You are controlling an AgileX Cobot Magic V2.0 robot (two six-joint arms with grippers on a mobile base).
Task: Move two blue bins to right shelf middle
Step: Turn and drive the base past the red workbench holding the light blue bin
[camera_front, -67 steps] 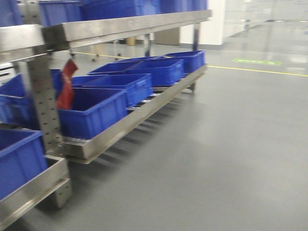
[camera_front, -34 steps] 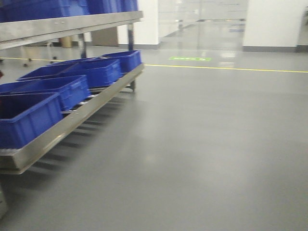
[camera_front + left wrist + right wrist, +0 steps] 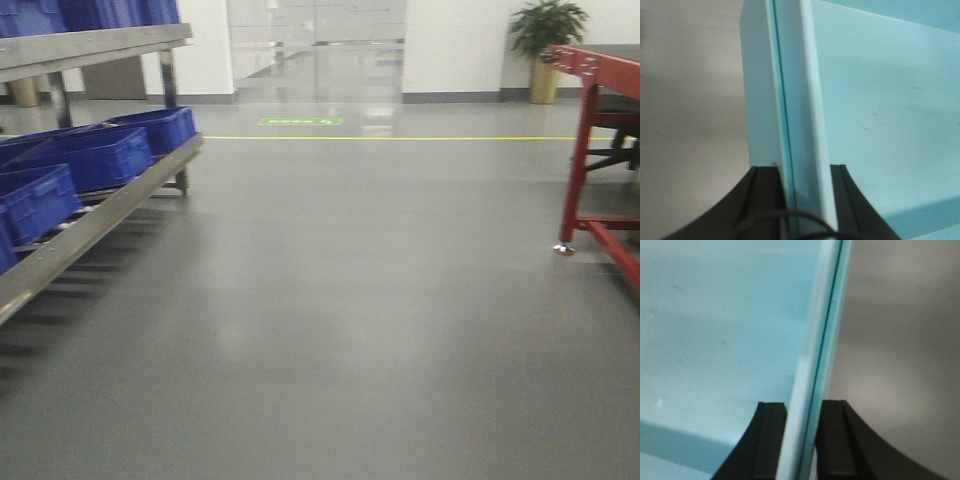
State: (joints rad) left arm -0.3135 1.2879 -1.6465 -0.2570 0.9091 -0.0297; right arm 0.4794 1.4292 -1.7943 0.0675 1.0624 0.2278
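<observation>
A blue bin [image 3: 880, 110], pale blue in the wrist views, fills both of them. My left gripper [image 3: 802, 170] is shut on the bin's left side wall, one black finger [image 3: 765, 195] outside and one inside. My right gripper [image 3: 801, 407] is shut on the bin's [image 3: 715, 330] right side wall in the same way. Grey floor shows beyond each wall. The held bin and both grippers are out of the front view. The right shelf's middle tier is out of view.
A stainless-steel rack [image 3: 90, 225] runs along the left edge, with several blue bins [image 3: 95, 158] on its low tier and more above. A red-framed stand [image 3: 580, 150] is at the right. Grey floor, a yellow line [image 3: 400, 138] and a potted plant [image 3: 545, 30] lie ahead.
The front view has swung to the right. The steel rack with its bins slid from the centre-left to the left edge, and the red-framed stand and the plant came into view.
</observation>
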